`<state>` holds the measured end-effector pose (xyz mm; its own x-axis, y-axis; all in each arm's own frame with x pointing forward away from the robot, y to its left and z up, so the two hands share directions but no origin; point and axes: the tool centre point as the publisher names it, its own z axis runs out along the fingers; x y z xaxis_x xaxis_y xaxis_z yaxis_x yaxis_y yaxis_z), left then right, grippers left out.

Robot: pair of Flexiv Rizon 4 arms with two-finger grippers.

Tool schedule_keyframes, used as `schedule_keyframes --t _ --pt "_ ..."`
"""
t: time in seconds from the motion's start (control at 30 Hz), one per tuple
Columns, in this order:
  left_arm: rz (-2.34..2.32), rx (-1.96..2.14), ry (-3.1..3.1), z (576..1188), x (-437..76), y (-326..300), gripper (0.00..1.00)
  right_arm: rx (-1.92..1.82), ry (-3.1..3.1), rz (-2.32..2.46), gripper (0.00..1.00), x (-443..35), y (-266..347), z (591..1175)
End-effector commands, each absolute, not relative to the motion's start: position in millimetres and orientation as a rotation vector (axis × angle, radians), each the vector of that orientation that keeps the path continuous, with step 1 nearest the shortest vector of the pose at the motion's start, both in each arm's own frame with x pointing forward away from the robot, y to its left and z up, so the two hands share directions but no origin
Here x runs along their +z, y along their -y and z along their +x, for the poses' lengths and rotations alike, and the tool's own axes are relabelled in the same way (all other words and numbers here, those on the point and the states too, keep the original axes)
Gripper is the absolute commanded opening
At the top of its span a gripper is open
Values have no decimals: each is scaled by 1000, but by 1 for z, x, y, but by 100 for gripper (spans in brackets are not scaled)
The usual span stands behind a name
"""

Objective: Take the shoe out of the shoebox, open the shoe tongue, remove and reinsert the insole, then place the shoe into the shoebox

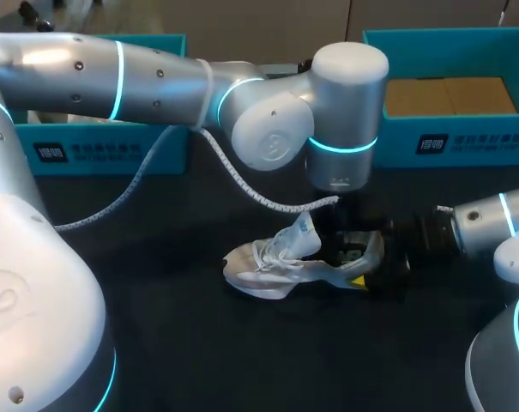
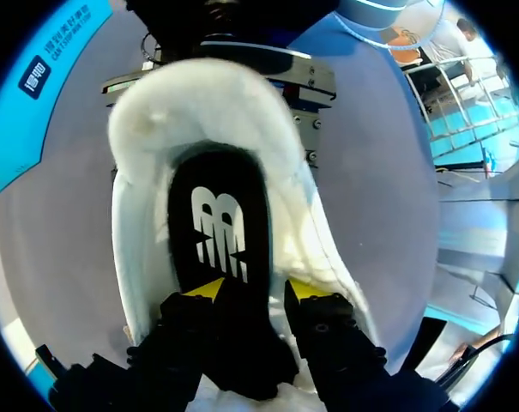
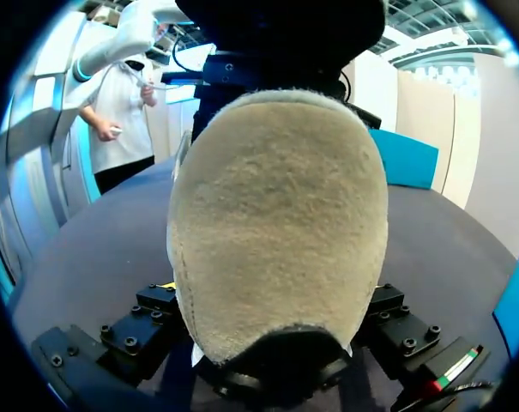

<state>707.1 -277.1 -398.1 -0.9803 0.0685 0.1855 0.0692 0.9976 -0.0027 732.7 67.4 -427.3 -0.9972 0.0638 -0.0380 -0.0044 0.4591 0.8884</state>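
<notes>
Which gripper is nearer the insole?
Left. The left gripper is inside the shoe, at the insole; the right gripper is outside, behind the heel.

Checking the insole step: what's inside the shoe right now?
A black insole with a white logo lies in the shoe, the left gripper poised over it. The gripper hides its front end.

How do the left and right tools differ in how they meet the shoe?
The left tool points straight down into the opening of the shoe, over the black insole. The right tool lies level, in from the side, clamped on the heel from outside. Both are at the shoe's heel end.
</notes>
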Motion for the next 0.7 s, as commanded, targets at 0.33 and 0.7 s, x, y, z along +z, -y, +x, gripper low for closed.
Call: schedule_keyframes --t 0.33,0.7 --pt "-132 89 3109 708 -424 273 42 1595 -2629 56 0 -427 -68 733" --pt "-129 60 3155 716 -431 271 0 1595 -2629 56 0 -427 -68 733"
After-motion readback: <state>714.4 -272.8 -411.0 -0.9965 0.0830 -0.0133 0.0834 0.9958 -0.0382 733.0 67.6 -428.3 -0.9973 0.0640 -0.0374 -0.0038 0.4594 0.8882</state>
